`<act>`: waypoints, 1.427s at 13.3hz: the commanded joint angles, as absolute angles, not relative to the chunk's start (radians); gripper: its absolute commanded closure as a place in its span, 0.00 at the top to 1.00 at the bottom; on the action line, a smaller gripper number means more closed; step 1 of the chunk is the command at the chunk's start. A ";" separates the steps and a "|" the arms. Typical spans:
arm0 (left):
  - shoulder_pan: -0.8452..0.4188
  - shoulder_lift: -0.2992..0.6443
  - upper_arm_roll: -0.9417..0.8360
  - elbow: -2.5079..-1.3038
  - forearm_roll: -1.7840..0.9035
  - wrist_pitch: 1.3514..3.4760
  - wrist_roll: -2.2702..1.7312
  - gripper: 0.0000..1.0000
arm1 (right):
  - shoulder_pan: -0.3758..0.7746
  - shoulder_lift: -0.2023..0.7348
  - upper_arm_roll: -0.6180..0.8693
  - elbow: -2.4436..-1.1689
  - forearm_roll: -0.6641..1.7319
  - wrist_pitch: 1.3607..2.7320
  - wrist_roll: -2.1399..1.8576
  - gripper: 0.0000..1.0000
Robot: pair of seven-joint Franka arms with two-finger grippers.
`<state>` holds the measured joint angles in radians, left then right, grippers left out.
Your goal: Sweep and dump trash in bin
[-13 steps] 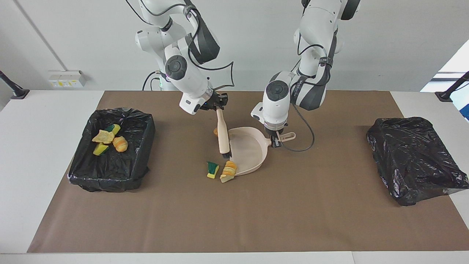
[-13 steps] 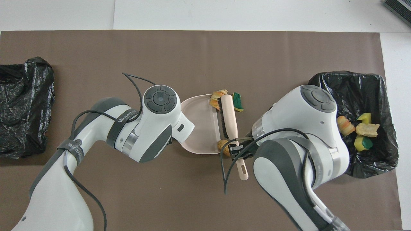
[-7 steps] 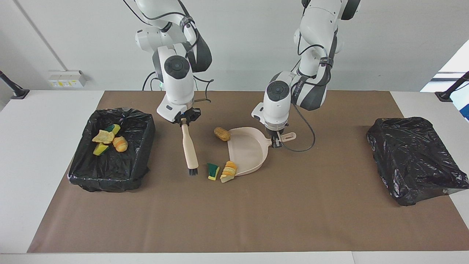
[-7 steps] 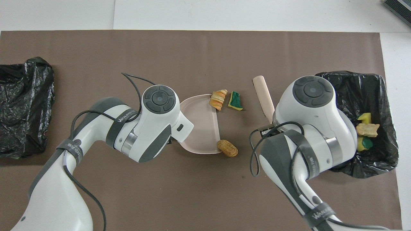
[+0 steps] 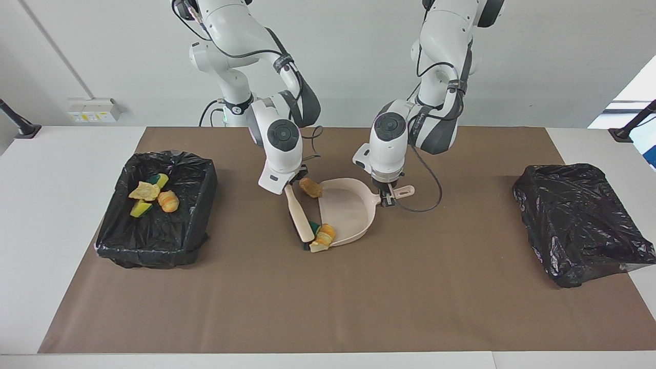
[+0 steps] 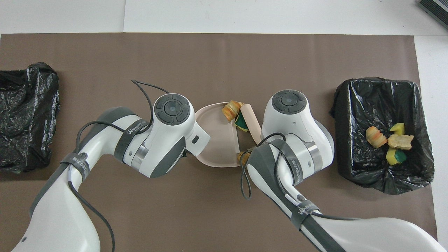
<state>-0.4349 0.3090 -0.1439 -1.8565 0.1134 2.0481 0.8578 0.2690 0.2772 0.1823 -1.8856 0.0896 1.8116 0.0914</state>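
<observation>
A beige dustpan (image 5: 348,207) (image 6: 215,140) lies flat mid-table. My left gripper (image 5: 388,197) is shut on its handle (image 5: 403,191). My right gripper (image 5: 296,180) is shut on a beige brush (image 5: 300,215) (image 6: 252,120), which slants down to the pan's open edge. Of the trash, a green sponge bit (image 5: 313,227) (image 6: 240,122) and an orange lump (image 5: 324,236) (image 6: 231,109) are pressed together at the pan's lip by the brush head. A brown lump (image 5: 310,187) (image 6: 242,157) lies at the lip's end nearer the robots. The black-lined bin (image 5: 118,230) (image 6: 350,105), at the right arm's end, holds several scraps (image 5: 151,195).
A second black bag-covered container (image 5: 574,220) (image 6: 24,112) stands at the left arm's end of the table. A brown mat (image 5: 328,297) covers the table's middle. Both arms' bodies hide their grippers in the overhead view.
The right arm swung the brush out toward the bin and then back to the pan's mouth. It pushed the green sponge bit against the orange lump. The left arm and dustpan stayed put.
</observation>
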 commanded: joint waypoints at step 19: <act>-0.413 0.265 -0.143 -1.942 0.132 2.098 0.845 0.00 | 0.265 -0.014 0.232 -2.258 0.276 1.888 0.296 0.00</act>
